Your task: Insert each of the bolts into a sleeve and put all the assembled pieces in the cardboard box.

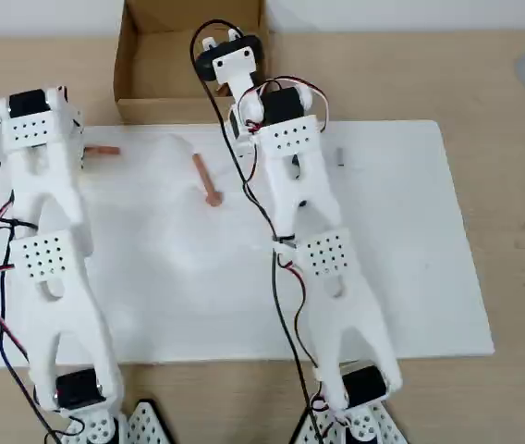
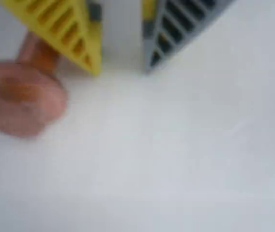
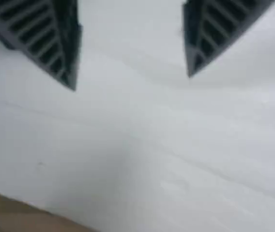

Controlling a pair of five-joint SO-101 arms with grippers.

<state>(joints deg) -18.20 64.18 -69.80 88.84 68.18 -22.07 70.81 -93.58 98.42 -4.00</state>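
Observation:
A brown bolt [image 1: 207, 179] lies on the white mat [image 1: 410, 277] between the two arms. A second brown bolt [image 1: 103, 150] lies at the mat's far left edge, right beside the left arm's wrist [image 1: 33, 125]. In the left wrist view this bolt's head [image 2: 23, 96] sits just outside the yellow finger [image 2: 74, 36]. My left gripper [image 2: 122, 70] is open by a narrow gap, tips at the mat, nothing between them. My right gripper [image 3: 132, 82] is open wide just above bare mat. The cardboard box [image 1: 133, 65] stands open behind the mat.
A small dark grey piece [image 1: 340, 157] lies on the mat to the right of the right arm [image 1: 286, 157]. Cables run along both arms. The wooden table [image 1: 512, 166] surrounds the mat, and its edge shows in the right wrist view [image 3: 11, 212].

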